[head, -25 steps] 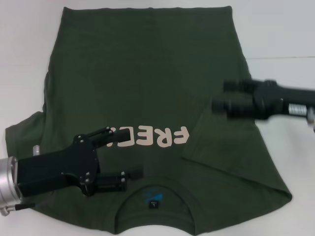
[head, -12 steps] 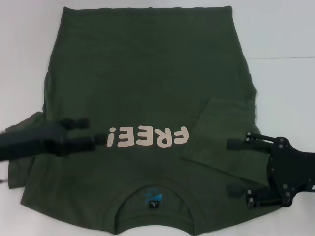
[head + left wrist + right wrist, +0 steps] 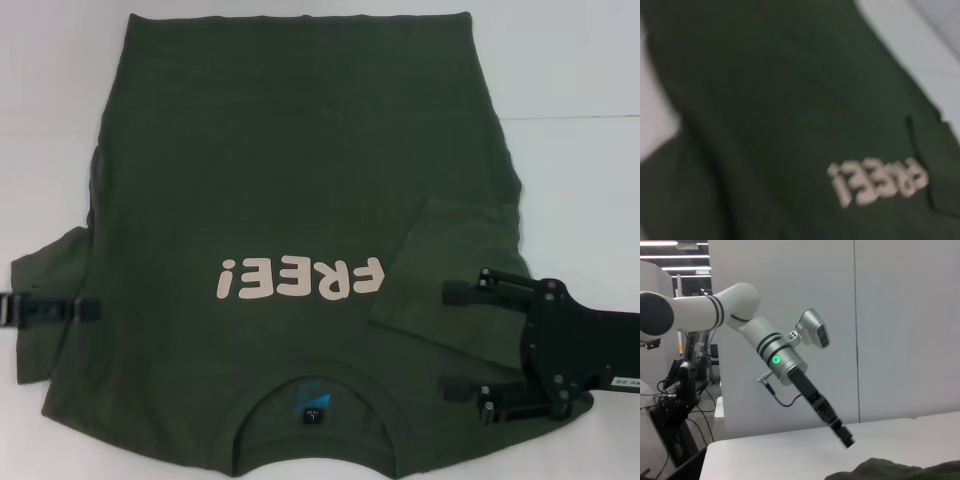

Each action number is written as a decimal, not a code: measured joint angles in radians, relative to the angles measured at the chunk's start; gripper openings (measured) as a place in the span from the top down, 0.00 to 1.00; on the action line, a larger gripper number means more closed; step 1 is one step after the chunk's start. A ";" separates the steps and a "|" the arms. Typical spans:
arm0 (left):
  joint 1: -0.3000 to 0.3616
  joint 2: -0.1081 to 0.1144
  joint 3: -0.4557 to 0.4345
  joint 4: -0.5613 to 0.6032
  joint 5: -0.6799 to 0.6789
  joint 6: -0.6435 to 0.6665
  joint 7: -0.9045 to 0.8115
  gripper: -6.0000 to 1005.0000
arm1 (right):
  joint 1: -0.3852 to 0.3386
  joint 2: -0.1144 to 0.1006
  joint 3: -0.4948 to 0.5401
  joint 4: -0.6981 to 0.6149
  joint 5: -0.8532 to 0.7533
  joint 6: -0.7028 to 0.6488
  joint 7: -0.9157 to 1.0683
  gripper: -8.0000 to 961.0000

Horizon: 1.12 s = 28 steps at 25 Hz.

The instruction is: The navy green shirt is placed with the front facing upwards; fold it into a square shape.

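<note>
Lying flat on the white bench (image 3: 580,70), the shirt (image 3: 290,150) has its front up, with the cream "FREE!" print (image 3: 300,279) across the chest and the collar (image 3: 316,400) at the near edge, a blue label inside it. Its right sleeve (image 3: 450,275) is folded in over the body; the left sleeve (image 3: 45,300) is spread out on the bench.

The head view shows the right gripper (image 3: 465,340) over the folded sleeve and right shoulder, its jaws set wide apart with nothing between them. Only the tip of the left gripper (image 3: 50,311) shows at the frame's left edge, over the left sleeve; whether its jaws are open or closed cannot be told.

The left wrist view shows only blurred green cloth, the lettering (image 3: 877,182) and a strip of bench (image 3: 920,40) beyond the hem; no fingers appear there.

The right wrist view gives what the head view cannot: the room. It looks level across the bench (image 3: 790,450), with a dark hump of shirt (image 3: 900,471) at the edge of the frame. Beyond, the white left arm (image 3: 750,335) slopes down, a green light on its wrist, ending in the dark left gripper (image 3: 845,438) just above the bench. Behind stand plain grey wall panels (image 3: 900,330), and to one side dark equipment with cables (image 3: 675,395) under ceiling lights.
</note>
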<state>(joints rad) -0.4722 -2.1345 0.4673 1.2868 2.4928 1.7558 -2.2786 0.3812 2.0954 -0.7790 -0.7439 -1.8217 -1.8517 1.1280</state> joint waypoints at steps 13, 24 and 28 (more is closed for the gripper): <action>-0.055 0.074 -0.228 -0.170 0.144 0.034 -0.219 0.09 | 0.047 -0.001 -0.007 0.045 -0.004 0.016 -0.007 0.01; -0.086 0.087 -0.226 -0.275 0.255 -0.079 -0.223 0.09 | 0.052 -0.001 -0.008 0.055 -0.007 0.015 -0.013 0.02; -0.088 0.088 -0.215 -0.279 0.256 -0.098 -0.226 0.09 | 0.052 -0.001 -0.008 0.056 -0.007 0.014 -0.013 0.02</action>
<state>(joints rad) -0.5602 -2.0466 0.2524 1.0075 2.7487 1.6582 -2.5049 0.4332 2.0941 -0.7870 -0.6882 -1.8286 -1.8374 1.1152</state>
